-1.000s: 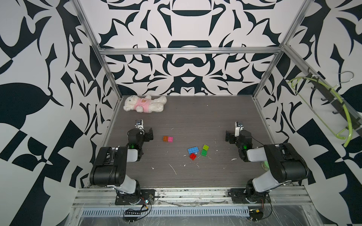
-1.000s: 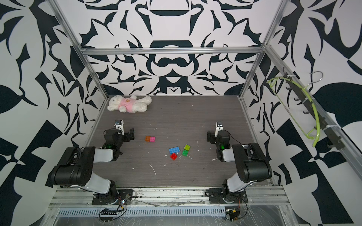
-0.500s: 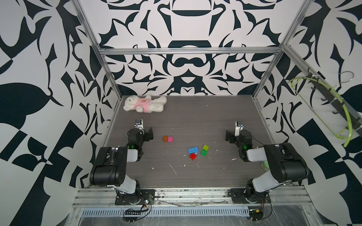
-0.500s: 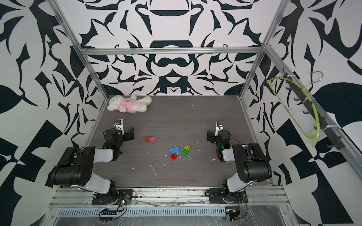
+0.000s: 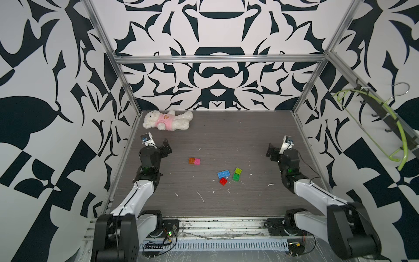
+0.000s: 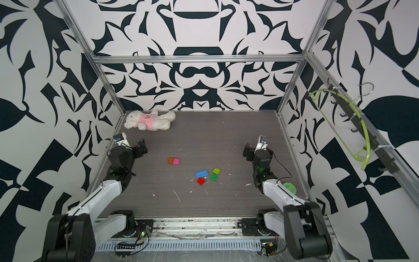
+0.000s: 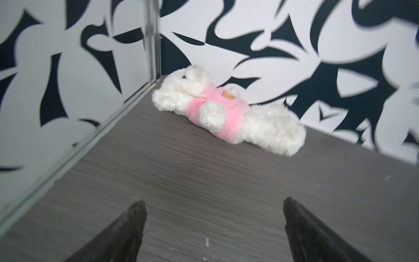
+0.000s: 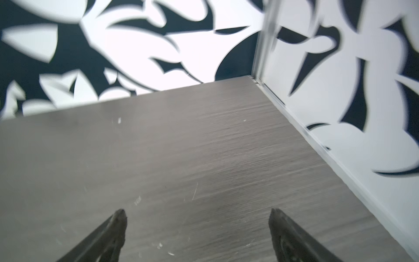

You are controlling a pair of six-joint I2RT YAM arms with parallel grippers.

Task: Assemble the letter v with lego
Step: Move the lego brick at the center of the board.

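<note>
The lego lies loose on the dark wood-grain floor in both top views. An orange brick (image 5: 191,160) and a pink brick (image 5: 197,161) sit side by side left of centre. Further right lie a blue brick (image 5: 223,174), a red brick (image 5: 223,181), a lime-green brick (image 5: 237,170) and a green brick (image 5: 236,177). The letter v is not built yet. My left gripper (image 5: 167,147) (image 7: 214,202) is open and empty at the left wall, facing the back corner. My right gripper (image 5: 271,152) (image 8: 197,211) is open and empty by the right wall.
A white plush bear (image 5: 167,120) (image 7: 226,111) in a pink shirt lies in the back left corner. A green hanger (image 5: 371,127) hangs on the right wall. A green disc (image 6: 289,187) lies by the right arm. Metal frame posts edge the floor.
</note>
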